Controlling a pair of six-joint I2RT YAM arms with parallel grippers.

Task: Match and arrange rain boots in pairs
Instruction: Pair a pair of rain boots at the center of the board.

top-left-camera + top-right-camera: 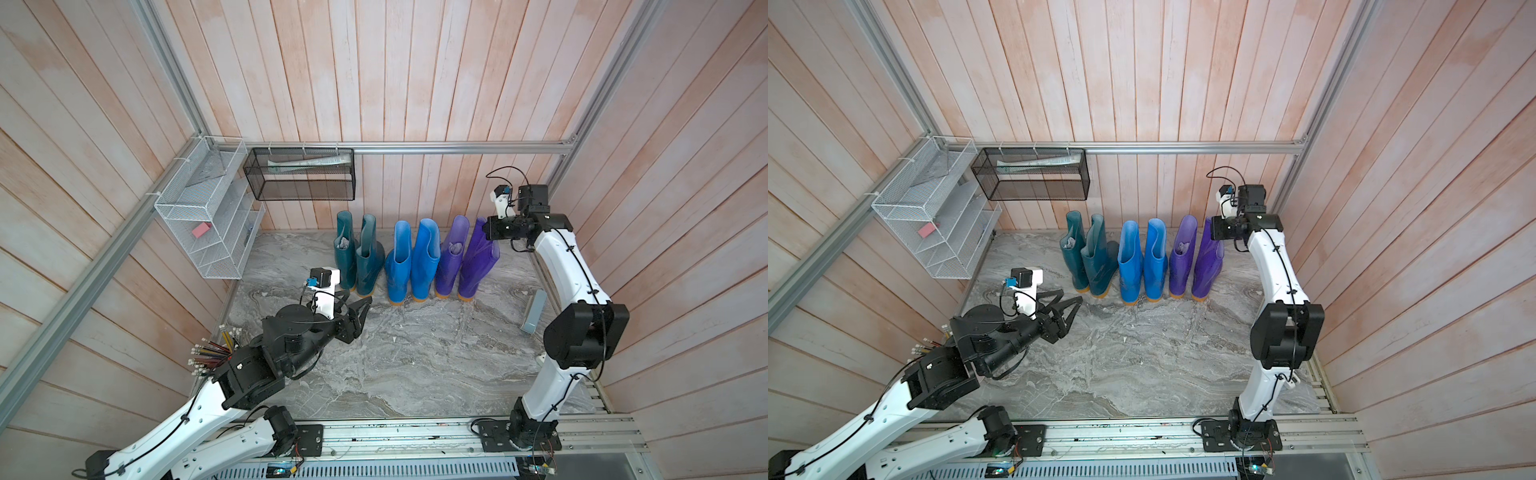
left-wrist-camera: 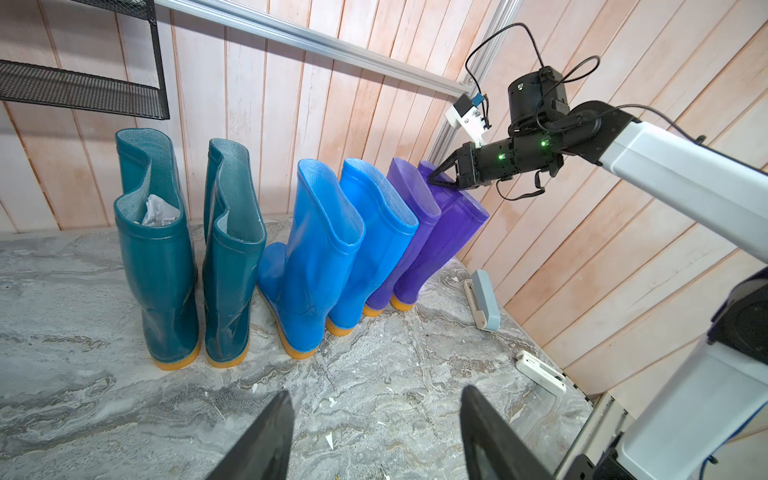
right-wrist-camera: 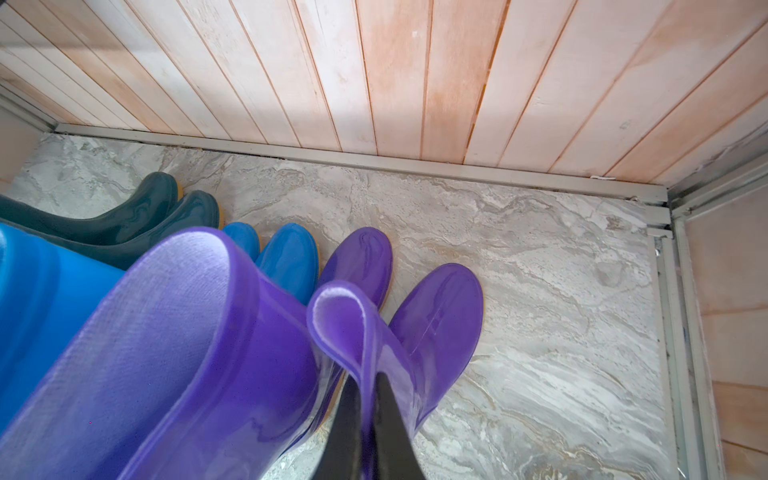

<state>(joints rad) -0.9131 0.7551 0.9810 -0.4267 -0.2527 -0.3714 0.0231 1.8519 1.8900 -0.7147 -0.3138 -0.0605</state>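
Boots [image 1: 1154,262] of tall glossy rubber with tan-orange soles stand in one row on the grey marbled counter [image 1: 415,353]: dark teal pair [image 1: 357,262], bright blue pair [image 1: 411,262], purple pair [image 1: 453,257]. We see the right fingers [image 3: 390,424] clamped on the outermost purple boot [image 1: 478,262] at its rim, and the left fingers [image 2: 266,436] spread open above the counter near the teal pair.

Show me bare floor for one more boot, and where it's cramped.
Free: the marble floor between the boot row and front rail; a strip between the teal boots and wire rack. Crowded: the boots stand packed together; a grey object lies beside the right arm.
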